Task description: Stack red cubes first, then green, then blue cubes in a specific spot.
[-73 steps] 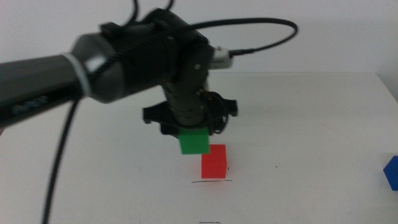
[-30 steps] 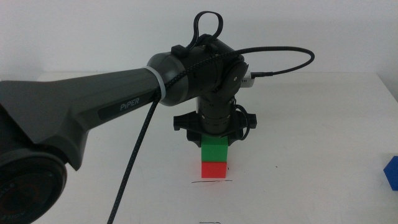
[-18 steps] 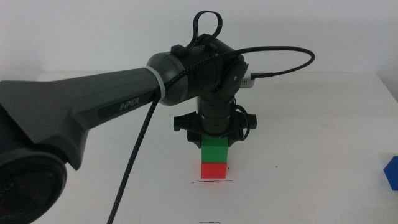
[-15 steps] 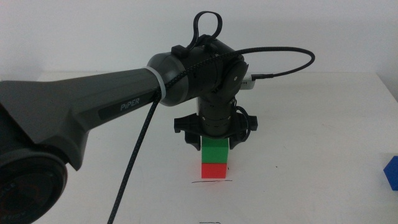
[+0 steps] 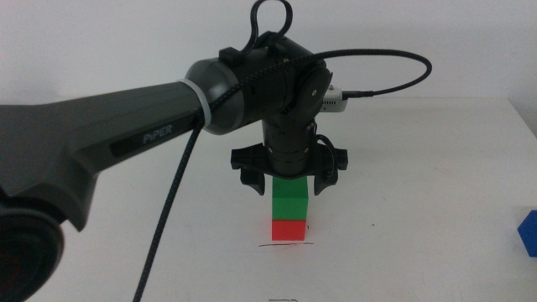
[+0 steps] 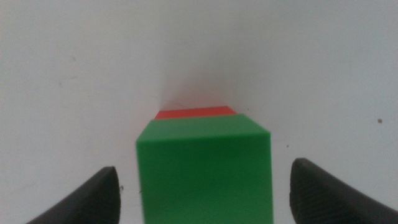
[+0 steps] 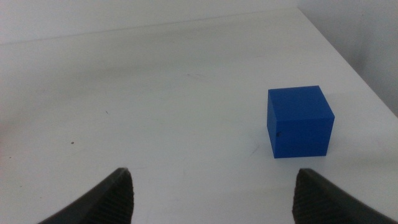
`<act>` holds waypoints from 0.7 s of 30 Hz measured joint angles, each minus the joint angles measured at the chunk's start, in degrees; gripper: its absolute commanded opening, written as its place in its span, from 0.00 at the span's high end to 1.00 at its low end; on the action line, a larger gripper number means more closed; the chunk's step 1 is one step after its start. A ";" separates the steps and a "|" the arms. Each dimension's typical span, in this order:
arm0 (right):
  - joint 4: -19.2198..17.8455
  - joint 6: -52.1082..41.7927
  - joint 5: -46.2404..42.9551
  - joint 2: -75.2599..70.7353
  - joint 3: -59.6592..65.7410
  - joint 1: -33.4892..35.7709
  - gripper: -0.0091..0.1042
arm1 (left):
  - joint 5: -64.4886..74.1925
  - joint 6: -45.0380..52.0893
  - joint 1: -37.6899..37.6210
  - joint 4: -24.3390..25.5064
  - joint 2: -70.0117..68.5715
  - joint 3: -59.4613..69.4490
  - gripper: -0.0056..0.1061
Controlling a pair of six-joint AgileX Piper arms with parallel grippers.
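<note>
The green cube (image 5: 290,200) rests squarely on the red cube (image 5: 289,229), just behind the short black line (image 5: 285,245) that marks the spot. My left gripper (image 5: 289,178) hangs over the stack, open, its jaws spread wide on either side of the green cube's top and not touching it. The left wrist view shows the green cube (image 6: 205,168) between the parted jaws, with a sliver of the red cube (image 6: 194,112) beyond it. The blue cube (image 5: 529,232) lies at the table's right edge. My right gripper (image 7: 214,190) is open, with the blue cube (image 7: 300,121) a short way ahead of it.
The left arm's thick dark body and its black cable (image 5: 172,210) cross the left half of the middle view. A fainter small mark (image 5: 284,299) sits near the front edge. The table's right edge (image 7: 348,62) runs close behind the blue cube.
The left gripper carried the green cube over the red one and set it down. In the last half second its jaws opened and it rose slightly.
</note>
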 measured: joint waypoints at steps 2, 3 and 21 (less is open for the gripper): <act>0.00 0.00 0.00 0.00 0.00 0.00 0.34 | 0.76 0.21 0.00 -0.05 -0.88 0.00 0.12; 0.00 0.00 0.00 0.00 0.00 0.00 0.34 | 0.98 0.26 0.00 -0.17 -1.52 0.00 0.12; 0.00 0.00 0.00 0.00 0.00 0.00 0.34 | 9.73 14.64 0.00 1.08 -27.45 0.00 0.12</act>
